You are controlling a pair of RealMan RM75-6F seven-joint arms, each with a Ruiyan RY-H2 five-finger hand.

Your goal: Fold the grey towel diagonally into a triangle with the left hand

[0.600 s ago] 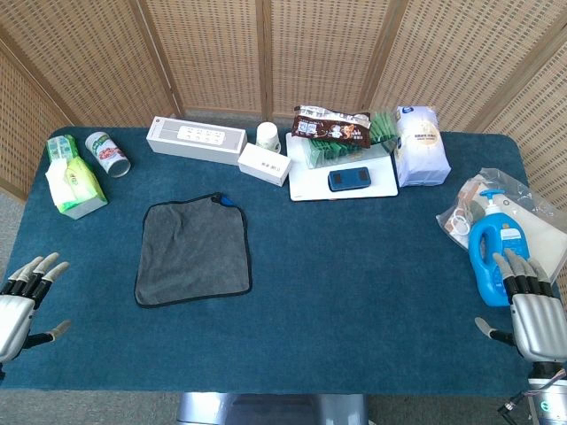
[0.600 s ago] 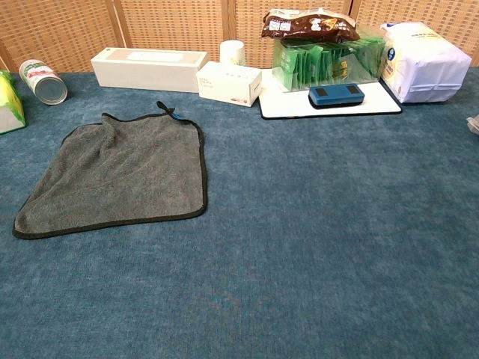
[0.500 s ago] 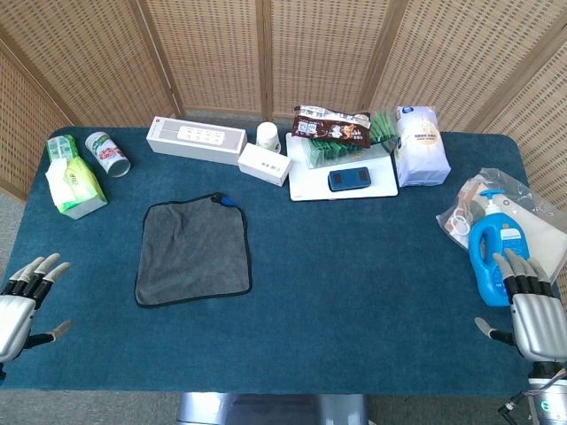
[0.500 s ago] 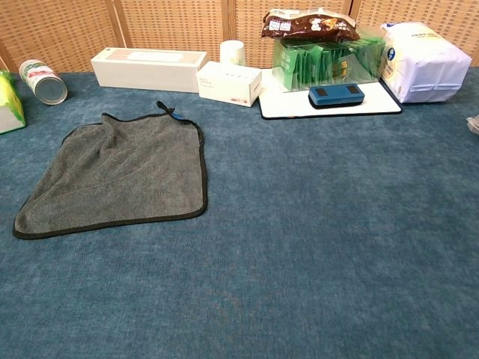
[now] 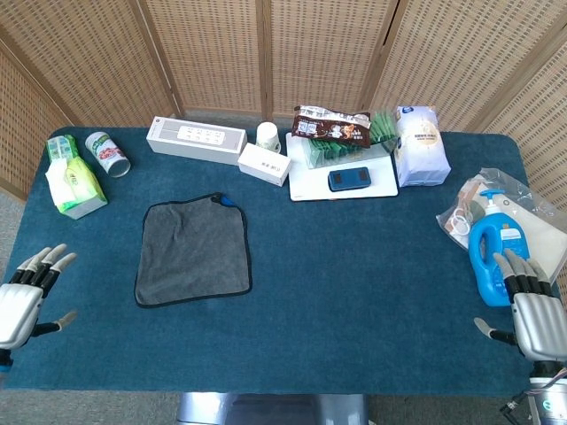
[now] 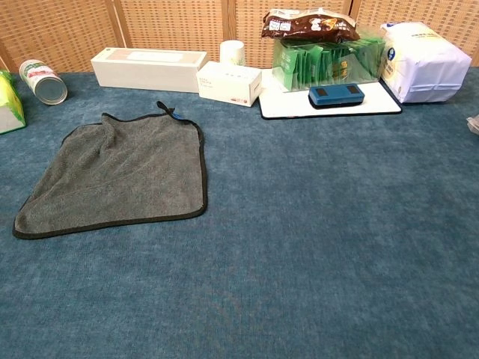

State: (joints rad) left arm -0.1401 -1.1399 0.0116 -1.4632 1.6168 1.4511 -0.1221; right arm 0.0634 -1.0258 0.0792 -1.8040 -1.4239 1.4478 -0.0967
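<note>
L hand (image 5: 27, 297), silver w/ dark fingers, sits at the near-left table edge in the head view: fingers spread apart & pointing up-right, thumb out to the side, nothing held. R hand (image 5: 529, 305) at the near-right edge, fingers extended side by side, thumb splayed left, empty; fingertips (image 5: 511, 263) overlap the base of the blue pump bottle w/ white dispenser (image 5: 493, 252), contact can't be told. Neither hand shows in the chest view.

Grey square towel w/ black edging (image 5: 193, 251) lies flat & unfolded on the blue felt-covered table (image 5: 354, 266), left of centre, small blue tab at its far corner; well apart from L hand.

Vs 0.5 s ago: L hand has shifted slightly up & right, toward the towel; R hand about the same; towel unmoved.

Writing: long white rectangular box (image 5: 196, 139) has grey print, unreadable. Small white carton (image 5: 264, 164), brown snack bag (image 5: 332, 126), white plastic pack (image 5: 419, 144), green-white can on its side (image 5: 107, 153) all carry labels too small to read.
</note>
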